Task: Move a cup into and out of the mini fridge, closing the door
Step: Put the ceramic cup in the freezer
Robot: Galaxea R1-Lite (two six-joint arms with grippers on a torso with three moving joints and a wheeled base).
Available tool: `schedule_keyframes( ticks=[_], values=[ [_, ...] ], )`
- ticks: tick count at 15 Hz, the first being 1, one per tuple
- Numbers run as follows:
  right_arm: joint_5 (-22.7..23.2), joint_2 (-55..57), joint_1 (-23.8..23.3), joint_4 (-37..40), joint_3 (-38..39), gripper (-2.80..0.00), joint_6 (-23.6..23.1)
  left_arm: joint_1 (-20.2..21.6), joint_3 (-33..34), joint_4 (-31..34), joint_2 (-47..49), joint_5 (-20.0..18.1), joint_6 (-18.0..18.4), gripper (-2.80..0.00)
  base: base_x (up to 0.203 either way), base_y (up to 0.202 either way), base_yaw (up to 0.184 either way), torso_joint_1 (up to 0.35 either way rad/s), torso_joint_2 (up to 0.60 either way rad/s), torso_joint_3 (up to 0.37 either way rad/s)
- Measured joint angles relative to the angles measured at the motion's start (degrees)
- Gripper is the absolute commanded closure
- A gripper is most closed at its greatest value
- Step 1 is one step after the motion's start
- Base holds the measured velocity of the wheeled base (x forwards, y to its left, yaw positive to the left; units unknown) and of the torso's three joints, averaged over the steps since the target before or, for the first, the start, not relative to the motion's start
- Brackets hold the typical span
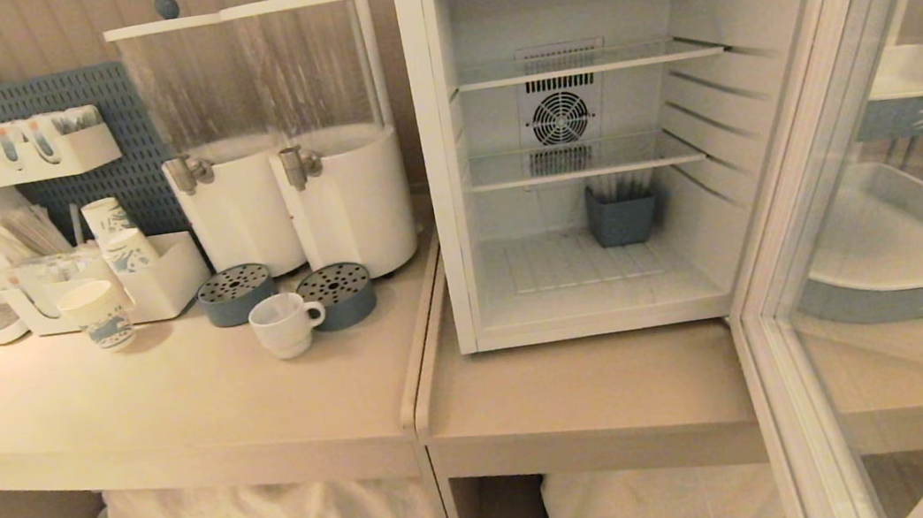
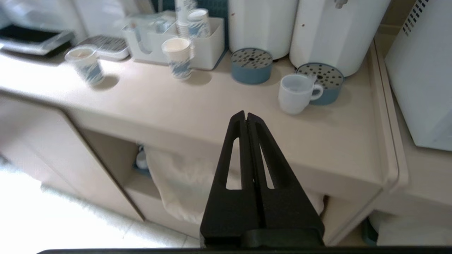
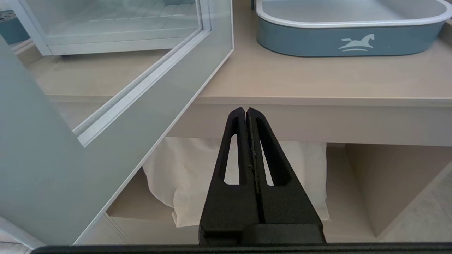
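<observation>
Mini fridge point(image 1: 570, 138): placed on the lower counter section at the right; the cavity is exposed. Two clear shelves and a rear fan grille are seen inside, and a small blue-grey container point(image 1: 621, 216) is set at the back of the floor.
Door point(image 1: 878, 240): swung wide open toward the right; the pale frame and clear glass panel are seen at an angle in the head view. Its lower corner is seen just beside the right gripper in the right wrist view.
Cup point(image 1: 284, 322): a white ceramic mug, stood upright on the left counter point(image 1: 177, 403), outside the fridge. Its handle is turned toward the fridge side. It is set just in front of the right-hand blue drip tray point(image 1: 338, 293), close to or touching it.
Left gripper point(image 2: 246, 114): fingers pressed together, nothing pinched. It is held in front of the counter edge, pointed toward the cup and well apart from it.
Right gripper point(image 3: 246, 110): fingers pressed together, nothing pinched. It is held below counter level, facing the counter's front edge, beside the open door.
Drink dispensers point(image 1: 276, 141): two white units with clear cylinders, stood behind the drip trays.
Paper cups point(image 1: 99, 314): two blue-printed cups stood loose on the left counter; others are stacked in a white organiser behind.
Blue tray point(image 3: 349, 31): a shallow white-rimmed tray with a horse emblem, placed on the counter beyond the door.
</observation>
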Motion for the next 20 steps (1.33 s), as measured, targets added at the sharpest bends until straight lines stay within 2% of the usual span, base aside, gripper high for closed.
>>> schedule_keyframes(
  ticks=[2, 4, 7, 10, 12, 15, 17, 18, 20],
  values=[
    [0.0, 0.0, 0.0, 0.0, 0.0, 0.00, 0.0, 1.6, 0.1, 5.8, -6.7, -0.3, -1.1, 0.00, 0.000, 0.000, 0.000, 0.000, 0.00, 0.000],
    [0.0, 0.0, 0.0, 0.0, 0.0, 0.00, -0.1, 3.5, 0.7, 11.0, -13.9, -2.5, -1.4, 0.00, 0.000, 0.000, 0.000, 0.000, 0.00, 0.000],
    [0.0, 0.0, 0.0, 0.0, 0.0, 0.00, -0.1, 6.2, 2.6, 17.2, -23.1, -8.6, -1.3, 0.00, 0.000, 0.000, 0.000, 0.000, 0.00, 0.000],
    [0.0, 0.0, 0.0, 0.0, 0.0, 0.00, 0.0, 7.7, 9.6, 17.4, -32.2, -14.9, 0.3, 0.00, 0.000, 0.000, 0.000, 0.000, 0.00, 0.000],
    [0.0, 0.0, 0.0, 0.0, 0.0, 0.00, 0.0, 8.1, 14.7, 13.3, -35.4, -16.2, 1.2, 0.00, 0.000, 0.000, 0.000, 0.000, 0.00, 0.000],
    [0.0, 0.0, 0.0, 0.0, 0.0, 0.00, 0.0, 8.3, 29.7, -2.1, -37.3, -16.3, 3.3, 0.00, 0.000, 0.000, 0.000, 0.000, 0.00, 0.000],
    [0.0, 0.0, 0.0, 0.0, 0.0, 0.00, 0.0, 8.3, 37.4, -10.1, -37.7, -16.3, 4.5, 0.00, 0.000, 0.000, 0.000, 0.000, 0.00, 0.000],
    [0.0, 0.0, 0.0, 0.0, 0.0, 0.00, 0.0, 8.3, 39.1, -12.5, -37.8, -16.3, 4.8, 0.00, 0.000, 0.000, 0.000, 0.000, 0.00, 0.000],
    [0.0, 0.0, 0.0, 0.0, 0.0, 0.00, 0.0, 8.3, 42.2, -12.7, -37.9, -17.2, 5.1, 0.00, 0.000, 0.000, 0.000, 0.000, 0.00, 0.000]
  ],
)
